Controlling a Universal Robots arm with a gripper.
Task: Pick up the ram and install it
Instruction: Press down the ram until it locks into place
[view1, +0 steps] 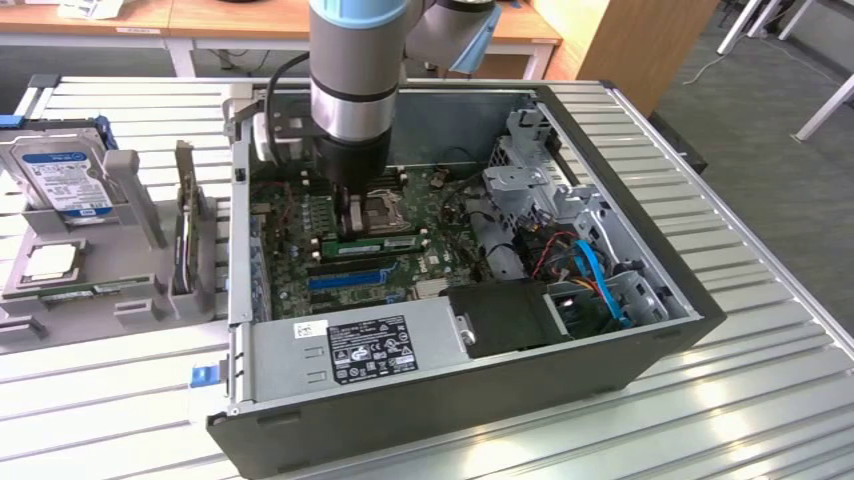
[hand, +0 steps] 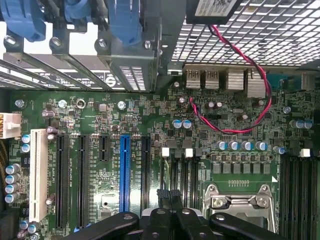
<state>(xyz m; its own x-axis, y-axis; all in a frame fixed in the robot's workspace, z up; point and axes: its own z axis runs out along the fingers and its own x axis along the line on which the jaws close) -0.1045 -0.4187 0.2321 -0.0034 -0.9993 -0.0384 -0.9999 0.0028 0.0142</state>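
Observation:
The ram (view1: 374, 244), a thin green stick with dark chips, stands on edge on the motherboard (view1: 300, 225) inside the open computer case (view1: 641, 330). It sits between the processor socket (view1: 390, 210) and the blue slot (view1: 350, 279). My gripper (view1: 352, 228) hangs straight down over the ram's end toward the exterior view's left. Whether it touches the ram I cannot tell. In the wrist view the gripper (hand: 169, 194) is shut, its black fingertips (hand: 162, 192) pressed together above the narrow black memory slots (hand: 177, 170) beside the socket (hand: 235, 202).
A grey power supply (view1: 367, 345) fills the case's near side. A drive cage and blue and red cables (view1: 587, 270) crowd the exterior view's right. Outside the case on the left stands a grey fixture (view1: 134, 200) with a hard drive (view1: 60, 175) and a dark card (view1: 187, 225).

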